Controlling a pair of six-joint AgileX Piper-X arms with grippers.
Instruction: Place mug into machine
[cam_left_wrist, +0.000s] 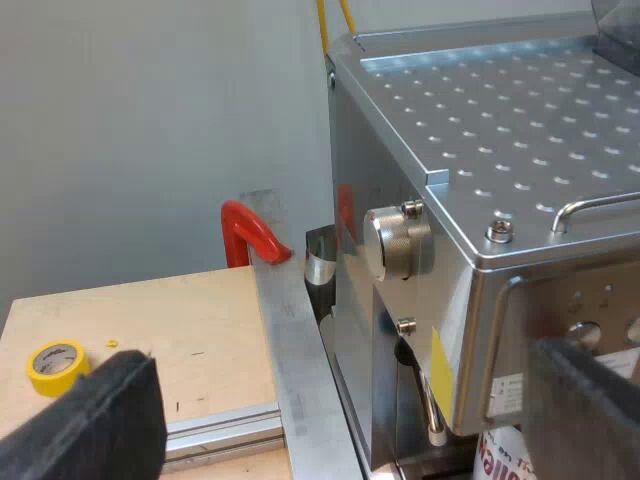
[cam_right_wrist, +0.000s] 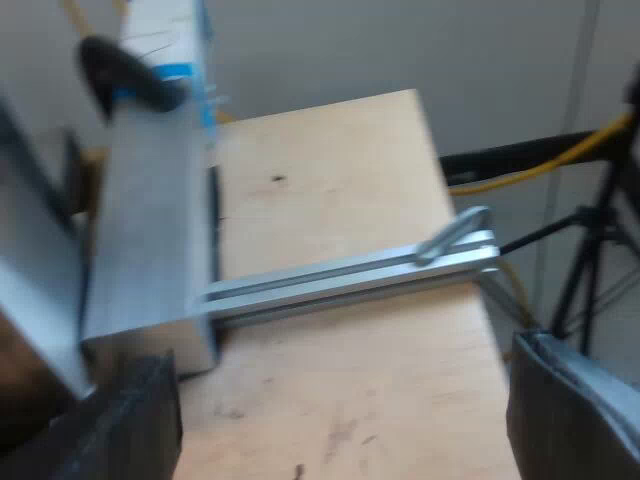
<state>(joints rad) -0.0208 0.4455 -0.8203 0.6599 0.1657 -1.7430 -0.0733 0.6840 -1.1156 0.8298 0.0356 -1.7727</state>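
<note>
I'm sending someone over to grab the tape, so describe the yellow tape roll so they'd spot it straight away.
Start at the silver espresso machine; a pale wooden table top lies beside it, past an aluminium rail. The tape roll lies flat on that wood, away from the machine. It is the one small yellow ring there, unlike the red clamp standing by the rail.
</note>
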